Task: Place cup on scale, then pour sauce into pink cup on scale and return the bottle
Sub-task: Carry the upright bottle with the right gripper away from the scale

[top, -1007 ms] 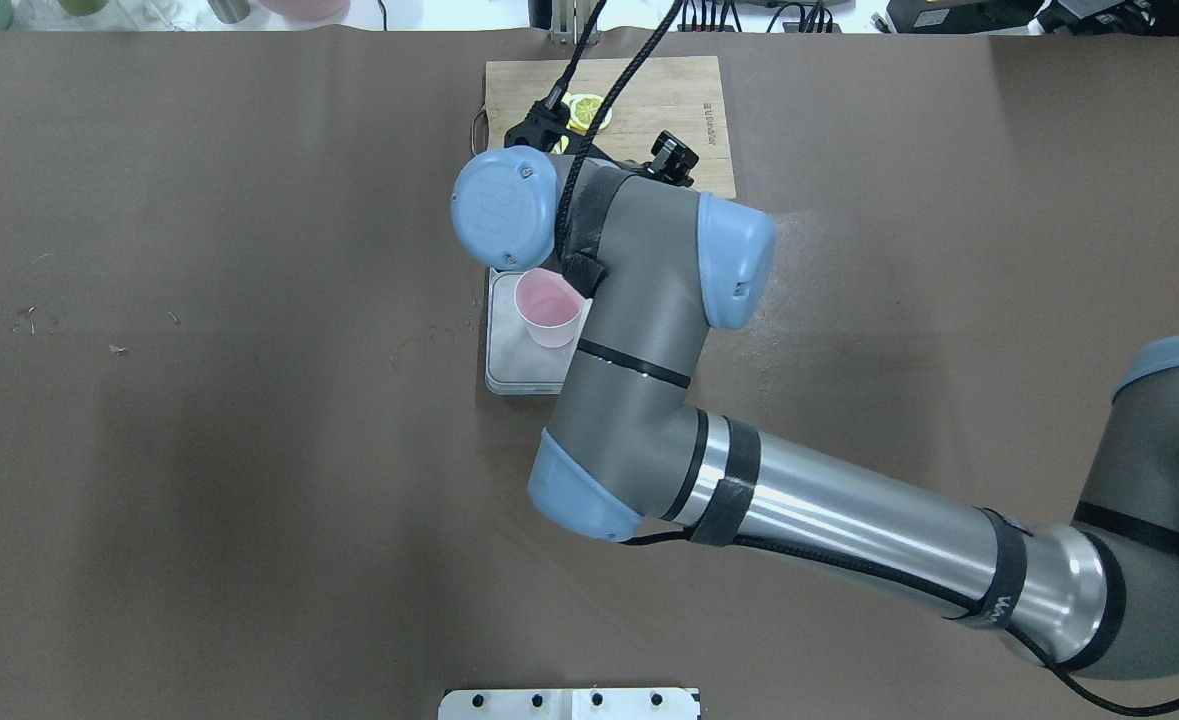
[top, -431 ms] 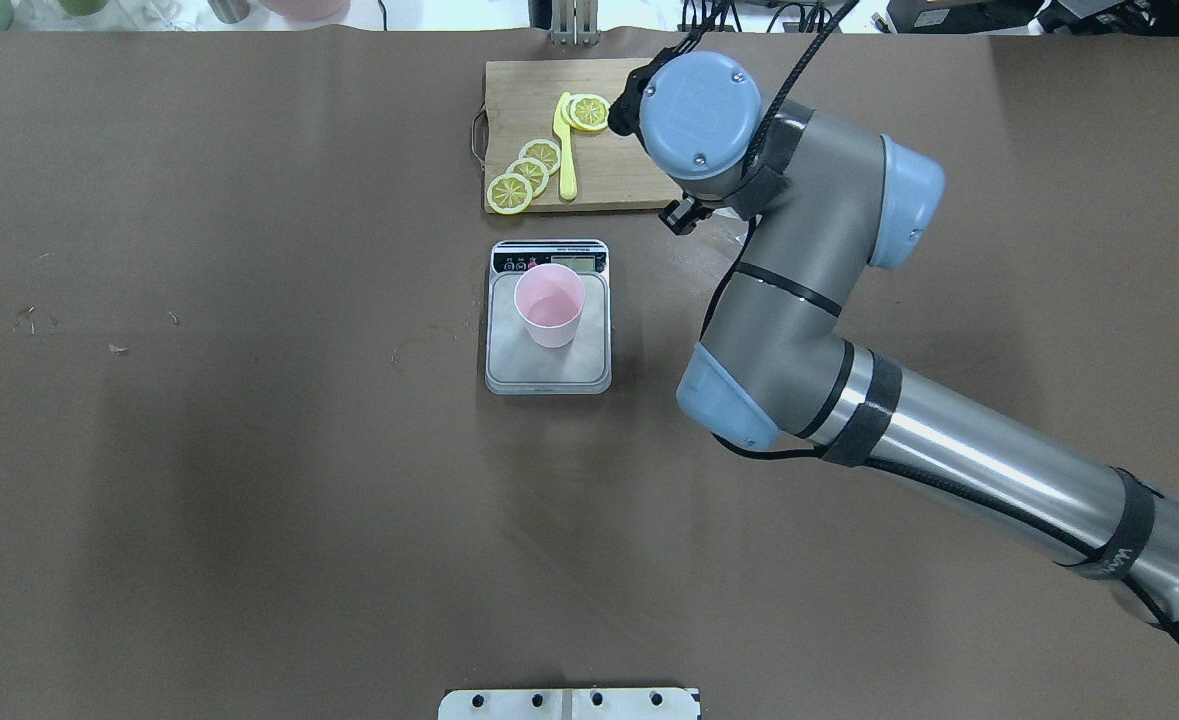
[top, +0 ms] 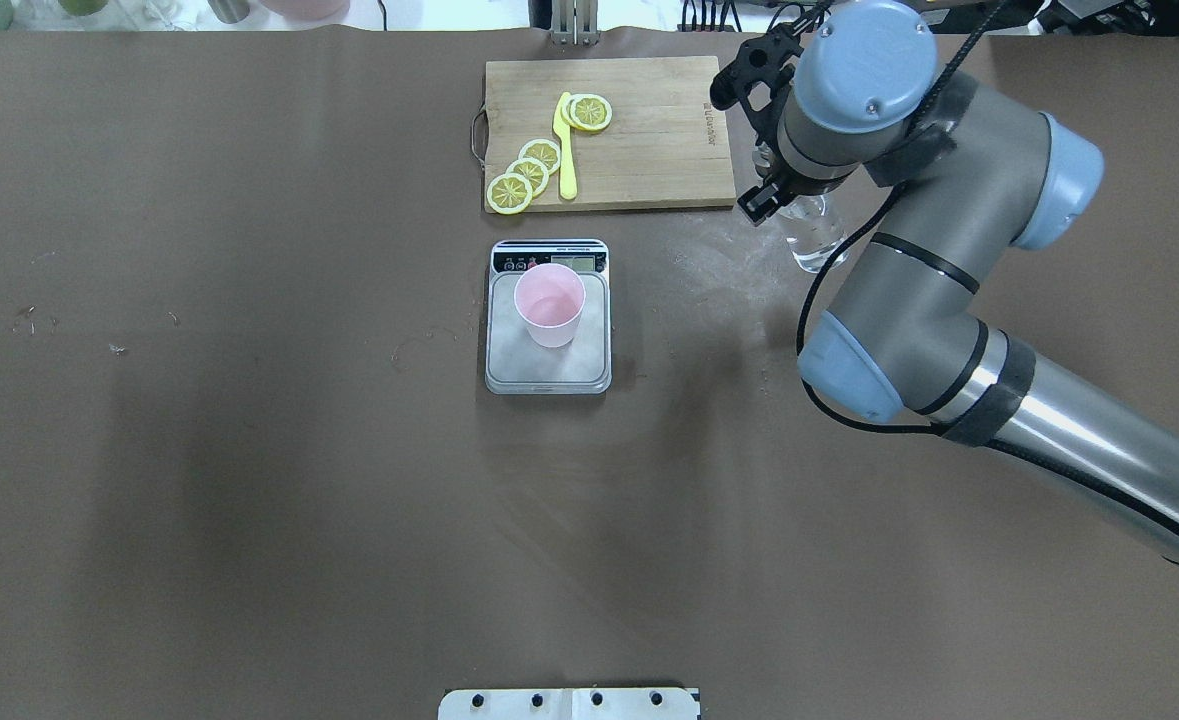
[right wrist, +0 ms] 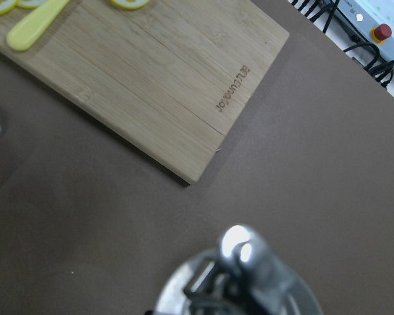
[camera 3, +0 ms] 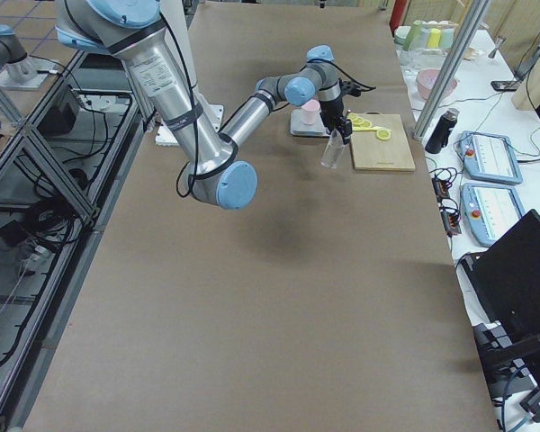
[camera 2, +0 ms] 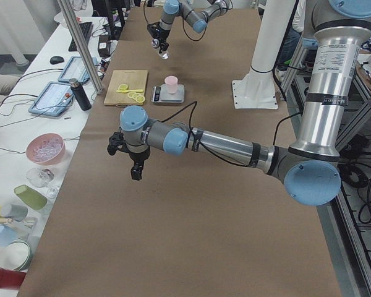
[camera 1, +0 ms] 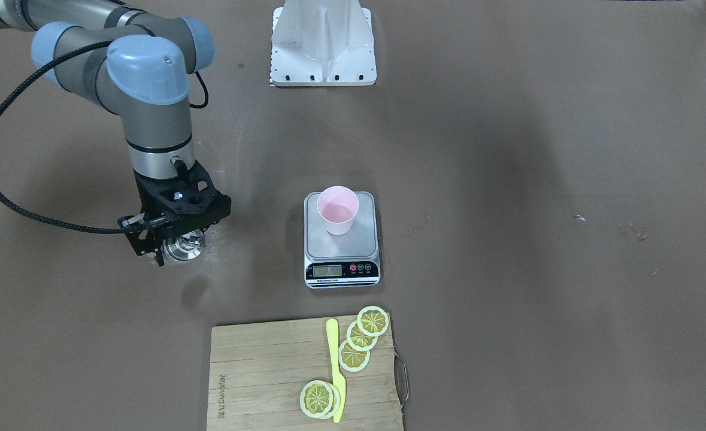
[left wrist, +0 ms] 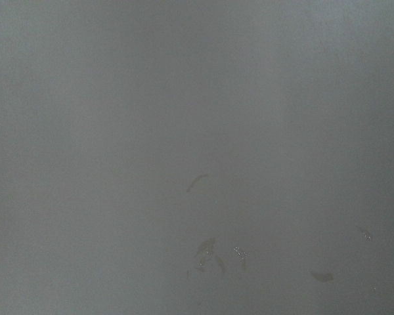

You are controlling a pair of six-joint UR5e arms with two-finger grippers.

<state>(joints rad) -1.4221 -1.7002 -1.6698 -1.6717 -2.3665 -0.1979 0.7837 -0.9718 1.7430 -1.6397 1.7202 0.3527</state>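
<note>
Cup: the small pale pink plastic tumbler (top: 549, 305) stands upright on the brushed-steel plate of the small rectangular digital kitchen scale (top: 514, 365), toward the display end. This step is judged done.
Pour: a faint line of clear sauce (camera 1: 339, 212) shows low inside the tumbler, so the pour is probably done.
Bottle: the small clear glass bottle with a shiny metal pourer cap (top: 815, 238) is upright and well apart from the scale. It is just beside the short end of the wooden cutting board (top: 649, 130), over the brown counter (top: 249, 450).
Right fingers (camera 1: 155, 248): closed on the bottle's upper part, just under the cap.
Left fingers (camera 2: 136, 170): over bare counter, well apart from the task items. How far open they are cannot be told.
Remaining: seat the bottle on the counter, release it and withdraw the arm. Its base does not touch the counter yet.
Writing: a burnt-in brand word runs along the board's short end. It begins "Jo"; the rest is not legible. The scale's LCD digits and button captions are too small to read.
</note>
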